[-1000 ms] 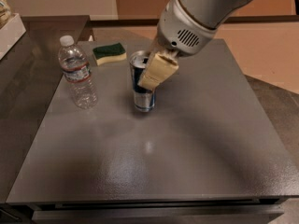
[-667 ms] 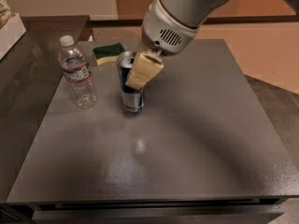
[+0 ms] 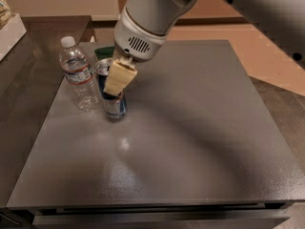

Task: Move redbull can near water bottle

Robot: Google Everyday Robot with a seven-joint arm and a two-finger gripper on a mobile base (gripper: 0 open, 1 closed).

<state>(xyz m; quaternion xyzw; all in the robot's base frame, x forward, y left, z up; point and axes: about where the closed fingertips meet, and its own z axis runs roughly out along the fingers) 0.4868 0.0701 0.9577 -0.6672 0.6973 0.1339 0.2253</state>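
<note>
Moved: redbull can (image 3: 116, 107) and gripper (image 3: 116, 82) have shifted left across the table since the earlier frames, from mid-table to right beside the water bottle (image 3: 79, 76). Bottle position unchanged. The arm now covers more of the sponge.
Table (image 3: 190, 142): grey matte top, fills most of the frame, front edge along the bottom.
Arm (image 3: 147, 18): light grey, enters from the upper right, wrist housing with vent slots hangs over the upper-left part of the table.
Water bottle: upright, upper left of the table, white cap on, label band around the middle.
Redbull can: just right of the bottle, leaning a little, top rim showing left of the finger. Cannot tell if it touches the bottle, or if its base sits on the table.
Gripper: below the wrist housing, clamped on the can. One beige finger pad (image 3: 120, 76) lies across the can's upper front; the other is hidden behind the can.
Sponge (image 3: 104, 52): green, behind the can at the table's far edge, only a corner visible left of the arm.
Box (image 3: 10, 31): white, upper-left corner of the frame, off the table, cut by the edge.
</note>
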